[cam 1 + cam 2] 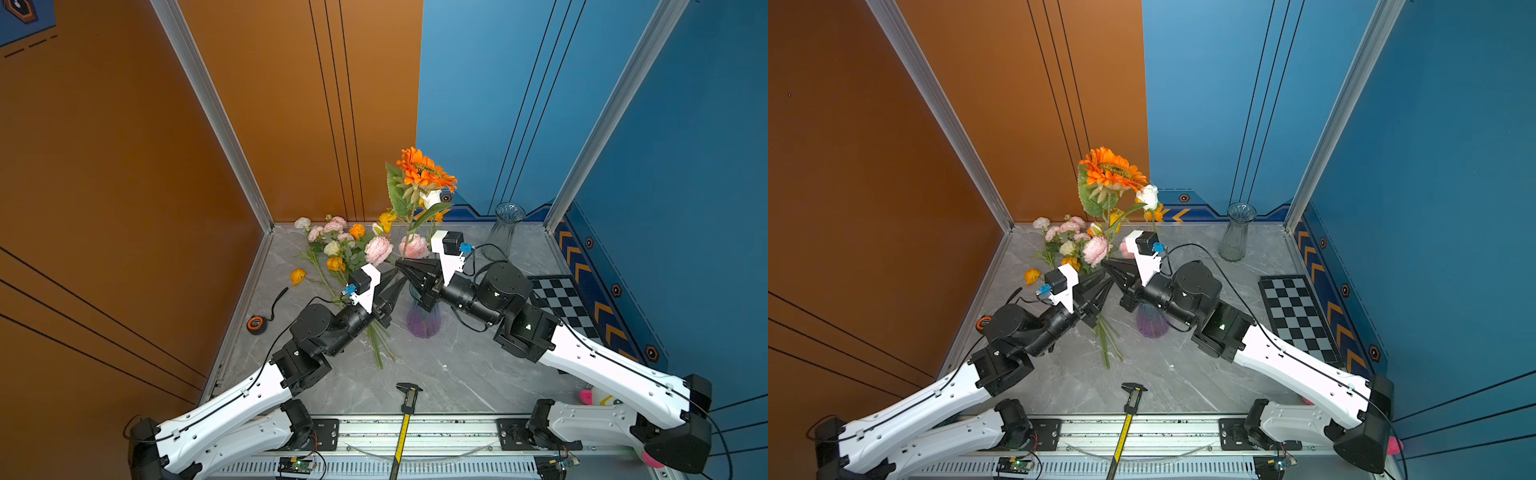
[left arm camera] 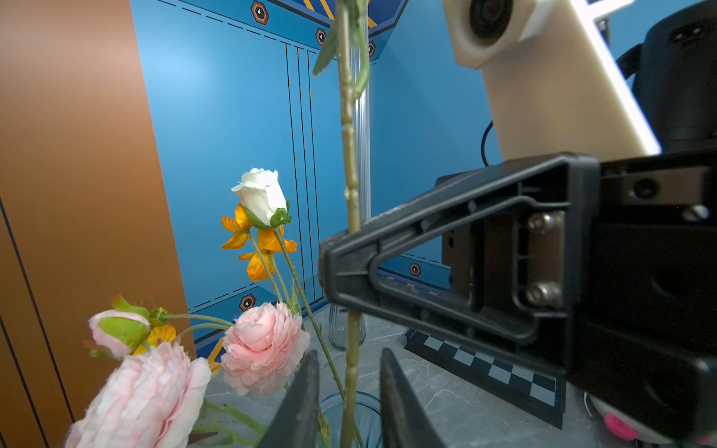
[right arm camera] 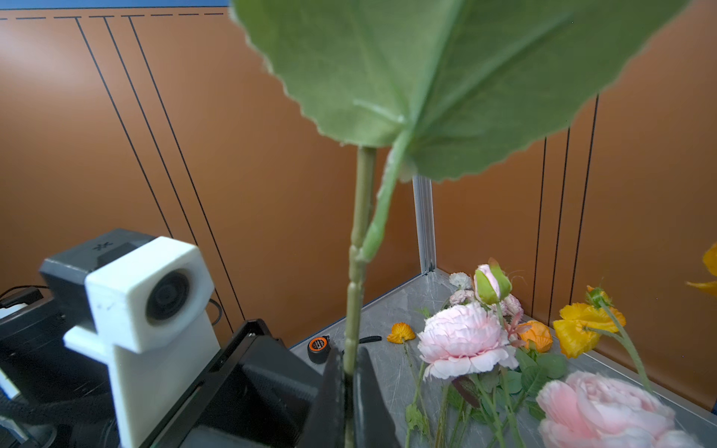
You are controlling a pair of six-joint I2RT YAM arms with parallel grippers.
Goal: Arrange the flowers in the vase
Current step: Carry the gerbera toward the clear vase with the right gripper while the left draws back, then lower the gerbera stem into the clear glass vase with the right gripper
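A tall orange flower (image 1: pixel 424 168) (image 1: pixel 1115 168) stands upright over the purple-blue vase (image 1: pixel 424 322) (image 1: pixel 1152 326). My right gripper (image 1: pixel 399 264) (image 1: pixel 1104 262) (image 3: pixel 349 355) is shut on its green stem (image 3: pixel 359 240). Just below, my left gripper (image 1: pixel 397 277) (image 1: pixel 1106 281) (image 2: pixel 348 352) is open, its fingers on either side of the same stem (image 2: pixel 351 186) without touching it. The stem runs down toward the vase mouth (image 2: pixel 370 417). A white rose (image 1: pixel 430 198) (image 2: pixel 260 194) and yellow blooms rise from the vase. More flowers (image 1: pixel 340 245) (image 1: pixel 1071 245) lie piled on the table at the back left.
A clear glass vase (image 1: pixel 505 228) (image 1: pixel 1237 232) stands at the back right. A checkerboard (image 1: pixel 561 299) (image 1: pixel 1296 316) lies on the right, a tape measure (image 1: pixel 255 323) on the left, a caliper (image 1: pixel 409 399) (image 1: pixel 1133 399) at the front edge. One loose orange bloom (image 1: pixel 297 276) lies apart.
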